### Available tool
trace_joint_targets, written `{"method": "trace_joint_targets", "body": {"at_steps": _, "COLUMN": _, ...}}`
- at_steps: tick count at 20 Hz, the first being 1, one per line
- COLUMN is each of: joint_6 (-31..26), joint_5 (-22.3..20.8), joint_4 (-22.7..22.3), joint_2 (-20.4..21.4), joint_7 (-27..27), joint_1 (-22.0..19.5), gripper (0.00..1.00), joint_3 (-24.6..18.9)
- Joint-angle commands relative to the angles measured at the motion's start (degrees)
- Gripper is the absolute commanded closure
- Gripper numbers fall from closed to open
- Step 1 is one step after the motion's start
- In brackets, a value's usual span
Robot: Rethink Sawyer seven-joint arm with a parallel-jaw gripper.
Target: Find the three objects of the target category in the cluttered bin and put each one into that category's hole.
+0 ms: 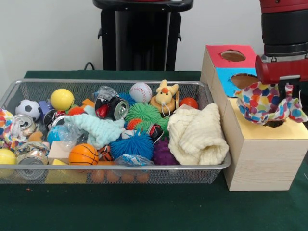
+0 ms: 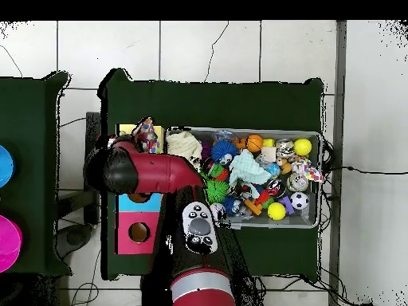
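Observation:
My gripper (image 1: 284, 94) hangs over the yellow-topped box (image 1: 288, 132) at the right, shut on a polka-dot cloth (image 1: 267, 103). The cloth droops onto the box top and covers most of the round dark hole (image 1: 275, 123). In the overhead view the cloth (image 2: 145, 132) shows beside my arm, over the yellow box. A second polka-dot cloth (image 1: 6, 127) lies at the left end of the wire-mesh bin (image 1: 120, 82); it also shows in the overhead view (image 2: 311, 171). A third is hidden.
The bin holds a cream waffle cloth (image 1: 197, 135), a mint fuzzy cloth (image 1: 98, 128), balls, cans and spiky toys. The blue-topped box (image 1: 231, 77) and red-topped box (image 1: 231, 55) stand behind the yellow one. My arm (image 2: 151, 174) crosses above the boxes.

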State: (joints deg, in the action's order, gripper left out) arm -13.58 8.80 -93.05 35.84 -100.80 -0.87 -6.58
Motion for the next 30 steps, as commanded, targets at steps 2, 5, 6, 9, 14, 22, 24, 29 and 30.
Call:
{"method": "trace_joint_targets", "body": {"at_steps": 2, "joint_6": 4.53, "joint_5": 2.89, "joint_4": -1.99, "joint_2": -2.86, "joint_7": -13.32, "joint_1": -1.20, "gripper": 1.00, "joint_3": -1.56}}
{"method": "trace_joint_targets", "body": {"at_steps": 5, "joint_6": 5.78, "joint_5": 3.29, "joint_4": -2.90, "joint_2": -2.85, "joint_7": -13.39, "joint_1": -1.75, "gripper": 1.00, "joint_3": -2.51}}
{"method": "trace_joint_targets", "body": {"at_steps": 6, "joint_6": 5.85, "joint_5": 3.23, "joint_4": -2.79, "joint_2": -2.91, "joint_7": -13.21, "joint_1": -1.53, "gripper": 1.00, "joint_3": -2.11}}
{"method": "trace_joint_targets", "body": {"at_steps": 9, "joint_6": 6.20, "joint_5": 3.43, "joint_4": -2.96, "joint_2": -2.96, "joint_7": -13.18, "joint_1": -1.27, "gripper": 1.00, "joint_3": -1.55}}
{"method": "trace_joint_targets", "body": {"at_steps": 14, "joint_6": 6.14, "joint_5": 3.77, "joint_4": -3.22, "joint_2": -3.05, "joint_7": -13.16, "joint_1": -1.26, "gripper": 1.00, "joint_3": -1.32}}
{"method": "trace_joint_targets", "body": {"at_steps": 22, "joint_6": 5.75, "joint_5": 4.48, "joint_4": -3.35, "joint_2": -3.38, "joint_7": -14.02, "joint_1": 0.50, "gripper": 1.00, "joint_3": 1.80}}
{"method": "trace_joint_targets", "body": {"at_steps": 24, "joint_6": 5.32, "joint_5": 4.73, "joint_4": -3.07, "joint_2": -3.71, "joint_7": -14.42, "joint_1": 1.76, "gripper": 1.00, "joint_3": 3.77}}
{"method": "trace_joint_targets", "body": {"at_steps": 29, "joint_6": 6.94, "joint_5": 5.13, "joint_4": -4.45, "joint_2": -4.08, "joint_7": -14.62, "joint_1": 1.36, "gripper": 1.00, "joint_3": 2.85}}
{"method": "trace_joint_targets", "body": {"at_steps": 30, "joint_6": 7.12, "joint_5": 5.22, "joint_4": -4.45, "joint_2": -4.34, "joint_7": -14.55, "joint_1": 1.31, "gripper": 1.00, "joint_3": 2.59}}
